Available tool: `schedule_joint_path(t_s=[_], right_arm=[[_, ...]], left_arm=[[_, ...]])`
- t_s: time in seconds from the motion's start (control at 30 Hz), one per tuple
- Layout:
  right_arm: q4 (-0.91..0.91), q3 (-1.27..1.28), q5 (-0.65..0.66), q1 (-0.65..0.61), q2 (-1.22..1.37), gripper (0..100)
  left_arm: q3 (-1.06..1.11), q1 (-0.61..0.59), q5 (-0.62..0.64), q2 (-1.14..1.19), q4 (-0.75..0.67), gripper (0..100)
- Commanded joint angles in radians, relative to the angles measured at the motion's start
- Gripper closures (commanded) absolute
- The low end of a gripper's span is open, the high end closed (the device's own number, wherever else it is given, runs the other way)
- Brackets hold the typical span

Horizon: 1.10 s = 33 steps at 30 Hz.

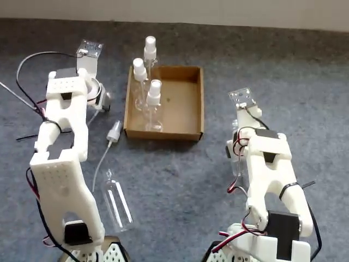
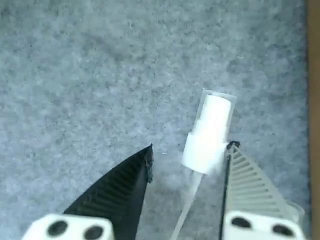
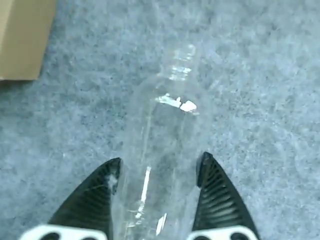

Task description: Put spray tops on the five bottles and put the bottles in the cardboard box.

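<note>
My left claw (image 2: 191, 146) hangs over the grey desk (image 2: 75, 75) with its fingers apart. A loose spray top (image 2: 207, 130) lies between them, close against the pale finger. My right claw (image 3: 160, 160) looks clamped on a clear uncapped bottle (image 3: 160, 125), though I can't be sure both fingers touch. Three capped bottles (image 1: 154, 103) stand in the cardboard box (image 1: 188, 109). Another open bottle (image 1: 117, 202) lies on the desk beside the left arm.
</note>
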Motion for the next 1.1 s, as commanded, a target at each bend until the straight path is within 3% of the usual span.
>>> schedule_joint_path(t_s=[0.0, 0.37, 1.07], right_arm=[[-0.008, -0.001, -0.005, 0.005, 0.004, 99.4], [-0.008, -0.004, -0.005, 0.005, 0.004, 95.0], [-0.008, 0.001, -0.006, 0.005, 0.004, 94.7]], left_arm=[[-0.048, -0.010, -0.006, -0.090, 0.052, 79], [-0.216, 0.036, -0.005, -0.102, 0.071, 79], [-0.389, 0.064, -0.055, 0.206, 0.172, 79]])
